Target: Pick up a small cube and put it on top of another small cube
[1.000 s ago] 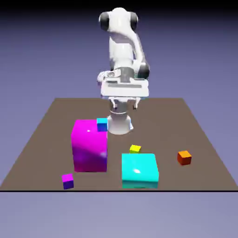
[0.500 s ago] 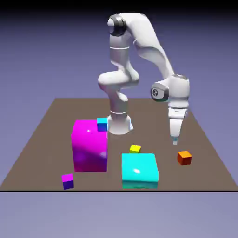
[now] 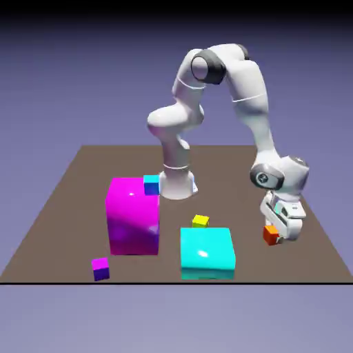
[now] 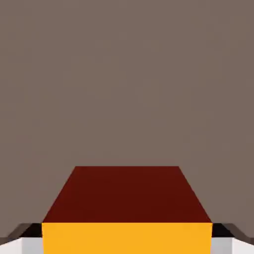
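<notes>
The small orange-red cube (image 3: 270, 236) sits on the brown table (image 3: 83, 207) at the exterior view's right. My gripper (image 3: 275, 234) has come down over it with its jaws shut on the cube's sides. In the hand view the cube (image 4: 126, 206) fills the bottom middle, its top bright orange and one side face dark red. One grey fingertip (image 4: 20, 237) shows at each lower corner, pressed against it. I cannot tell whether the cube is still touching the table.
A big magenta block (image 3: 133, 216) stands left of centre with a small blue cube (image 3: 152, 184) on top of it, at its right corner. A big cyan block (image 3: 207, 252) is near the front, a small yellow cube (image 3: 200, 220) behind it. A small purple cube (image 3: 101, 268) lies front left.
The arm swung from above the base toward the exterior view's right and came down onto the orange-red cube. The jaws went from open to shut on it.
</notes>
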Tool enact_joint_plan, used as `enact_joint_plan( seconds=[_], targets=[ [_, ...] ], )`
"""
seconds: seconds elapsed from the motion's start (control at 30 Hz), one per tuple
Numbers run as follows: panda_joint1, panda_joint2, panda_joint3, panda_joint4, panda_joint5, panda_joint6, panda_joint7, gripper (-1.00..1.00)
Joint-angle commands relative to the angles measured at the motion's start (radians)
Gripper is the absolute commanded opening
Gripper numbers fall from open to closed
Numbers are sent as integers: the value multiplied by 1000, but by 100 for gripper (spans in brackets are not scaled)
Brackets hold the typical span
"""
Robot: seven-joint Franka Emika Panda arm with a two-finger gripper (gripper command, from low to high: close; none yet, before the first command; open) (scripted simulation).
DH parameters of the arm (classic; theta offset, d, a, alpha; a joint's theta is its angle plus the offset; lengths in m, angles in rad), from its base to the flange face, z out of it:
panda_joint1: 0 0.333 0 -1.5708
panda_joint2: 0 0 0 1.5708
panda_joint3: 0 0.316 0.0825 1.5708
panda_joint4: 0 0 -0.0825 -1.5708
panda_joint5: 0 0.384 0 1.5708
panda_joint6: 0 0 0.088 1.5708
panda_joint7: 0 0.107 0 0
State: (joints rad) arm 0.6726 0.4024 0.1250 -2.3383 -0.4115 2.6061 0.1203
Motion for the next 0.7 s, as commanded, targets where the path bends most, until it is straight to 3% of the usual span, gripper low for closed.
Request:
enact_joint_plan(
  seconds=[0.0, 0.67],
  targets=[
    [-8, -36, 16, -5, 19, -30, -15, -100],
    [-443, -702, 29, -599, 270, -99, -2, -100]
  ],
)
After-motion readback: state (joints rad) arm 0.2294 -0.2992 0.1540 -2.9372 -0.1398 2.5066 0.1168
